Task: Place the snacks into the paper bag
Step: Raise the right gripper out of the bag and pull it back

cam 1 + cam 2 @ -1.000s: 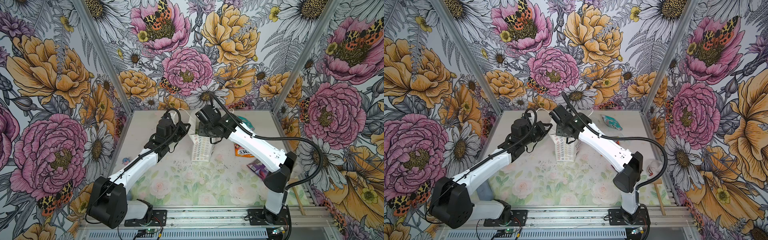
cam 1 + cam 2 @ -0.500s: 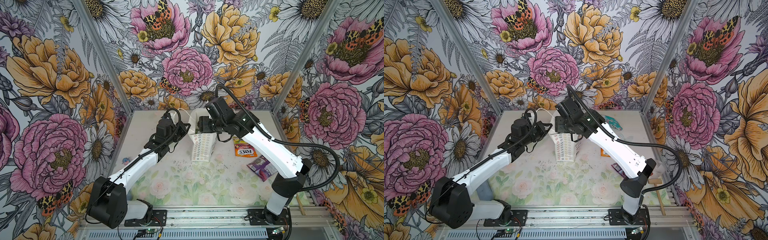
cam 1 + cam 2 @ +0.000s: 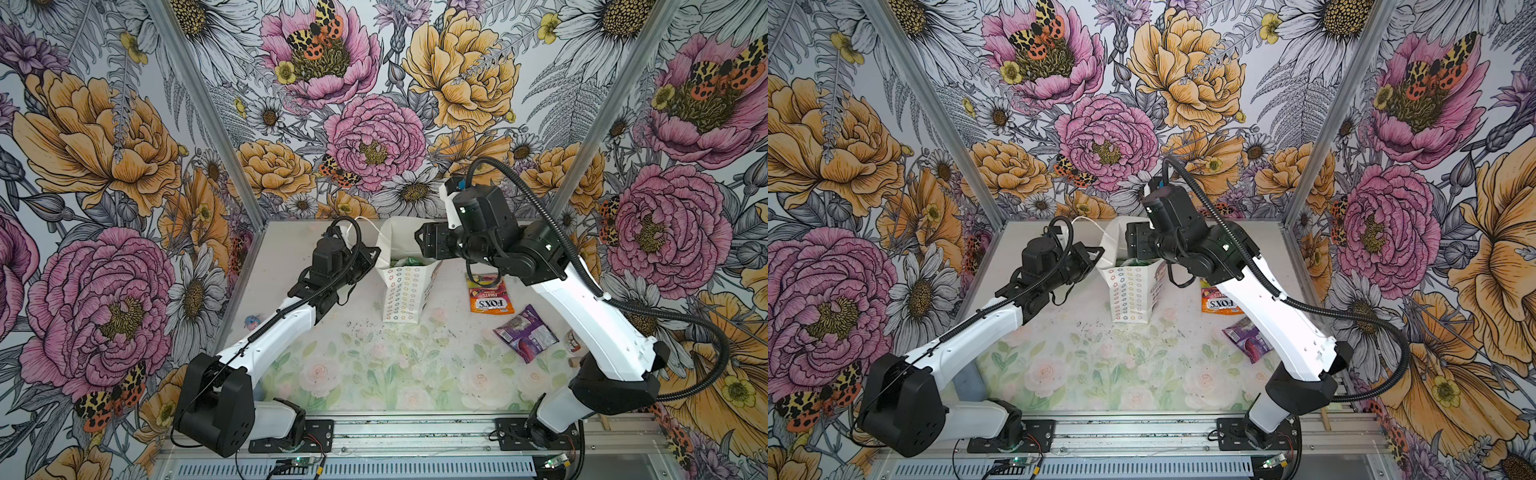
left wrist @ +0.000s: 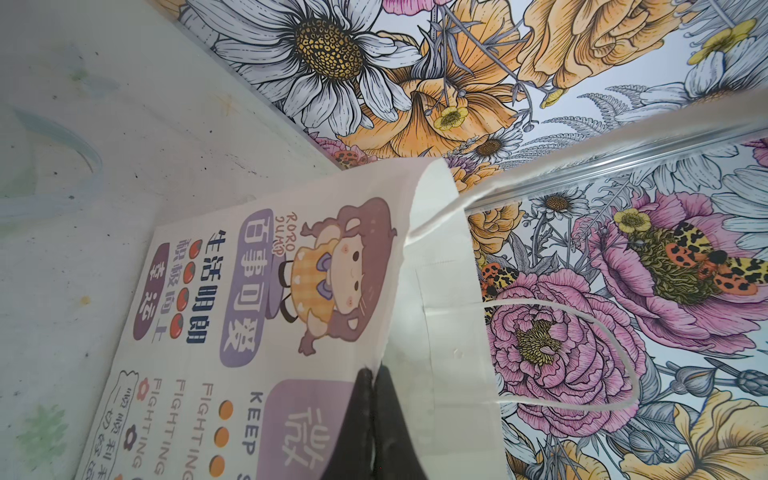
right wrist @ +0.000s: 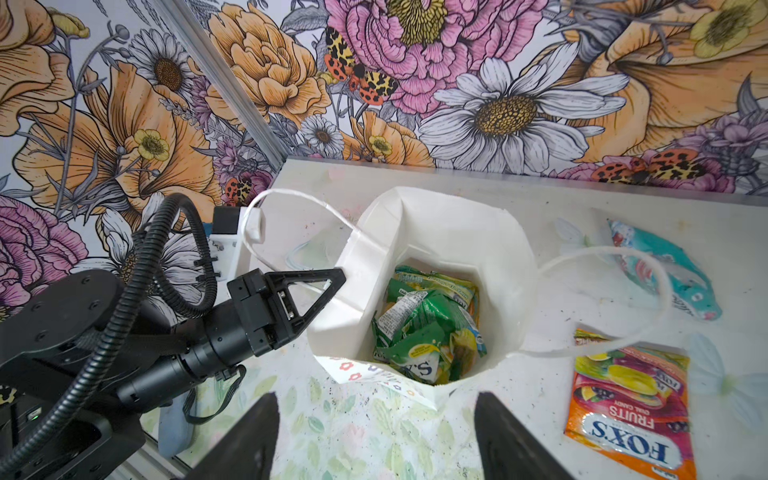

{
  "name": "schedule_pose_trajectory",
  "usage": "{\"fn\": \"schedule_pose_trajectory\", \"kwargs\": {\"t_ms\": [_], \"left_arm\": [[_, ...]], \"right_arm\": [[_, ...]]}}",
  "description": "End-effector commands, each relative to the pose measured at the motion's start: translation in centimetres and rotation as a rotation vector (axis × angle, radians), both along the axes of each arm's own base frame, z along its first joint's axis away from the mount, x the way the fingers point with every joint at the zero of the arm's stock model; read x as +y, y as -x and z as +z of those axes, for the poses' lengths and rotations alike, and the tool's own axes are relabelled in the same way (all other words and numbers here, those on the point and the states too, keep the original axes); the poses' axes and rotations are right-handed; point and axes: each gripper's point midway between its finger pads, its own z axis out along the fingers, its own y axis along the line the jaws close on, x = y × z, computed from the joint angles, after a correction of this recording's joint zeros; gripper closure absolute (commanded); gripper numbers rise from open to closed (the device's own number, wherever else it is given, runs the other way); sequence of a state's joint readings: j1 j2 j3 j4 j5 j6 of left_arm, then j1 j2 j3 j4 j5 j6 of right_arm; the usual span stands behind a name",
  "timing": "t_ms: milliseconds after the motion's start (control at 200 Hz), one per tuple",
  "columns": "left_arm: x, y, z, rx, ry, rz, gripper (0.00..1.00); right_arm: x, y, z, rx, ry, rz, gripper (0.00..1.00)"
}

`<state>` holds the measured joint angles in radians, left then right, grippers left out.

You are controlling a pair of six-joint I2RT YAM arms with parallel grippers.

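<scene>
The white paper bag (image 3: 402, 291) (image 3: 1128, 297) stands upright at the back middle of the table with its mouth open. My left gripper (image 4: 374, 374) (image 3: 371, 253) is shut on the bag's left rim (image 5: 353, 266). Green-yellow snacks (image 5: 428, 328) lie inside the bag. My right gripper (image 5: 376, 401) (image 3: 422, 245) hovers above the bag mouth, open with nothing between its fingers. An orange FOX'S packet (image 3: 489, 297) (image 5: 627, 407) lies on the table right of the bag. A purple packet (image 3: 525, 338) (image 3: 1246, 336) lies nearer the front, and a teal packet (image 5: 665, 270) lies behind.
The bag's cord handles (image 5: 615, 299) hang loose over both sides. A small wooden piece (image 3: 574, 362) lies by the right arm's base link. A small blue object (image 3: 251, 321) sits at the table's left edge. The flowered walls close in the back and both sides.
My right gripper has opened wider and drawn up and to the right from the bag mouth. The left gripper still holds the bag rim in the same place.
</scene>
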<state>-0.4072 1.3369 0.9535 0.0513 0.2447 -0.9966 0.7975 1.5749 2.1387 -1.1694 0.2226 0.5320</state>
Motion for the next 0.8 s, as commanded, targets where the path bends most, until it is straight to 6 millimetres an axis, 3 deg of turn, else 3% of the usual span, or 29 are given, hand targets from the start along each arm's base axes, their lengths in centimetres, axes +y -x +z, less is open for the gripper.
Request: {"fn": "schedule_pose_trajectory", "kwargs": {"t_ms": [0,315,620,791], "left_arm": [[0.5,0.2,0.5,-0.02,0.013,0.006,1.0],[0.6,0.2,0.7,-0.022,0.014,0.013,1.0],[0.7,0.3,0.7,-0.022,0.012,0.018,1.0],[0.7,0.3,0.5,-0.016,0.01,0.02,1.0]], "right_arm": [[-3.0,0.4,1.4,-0.049,0.005,-0.028,0.24],[-9.9,1.8,1.2,-0.05,-0.01,-0.139,0.24],[-15.4,2.0,-2.7,0.054,0.026,-0.275,0.24],[-17.2,1.8,-4.7,0.118,0.016,-0.285,0.23]]}}
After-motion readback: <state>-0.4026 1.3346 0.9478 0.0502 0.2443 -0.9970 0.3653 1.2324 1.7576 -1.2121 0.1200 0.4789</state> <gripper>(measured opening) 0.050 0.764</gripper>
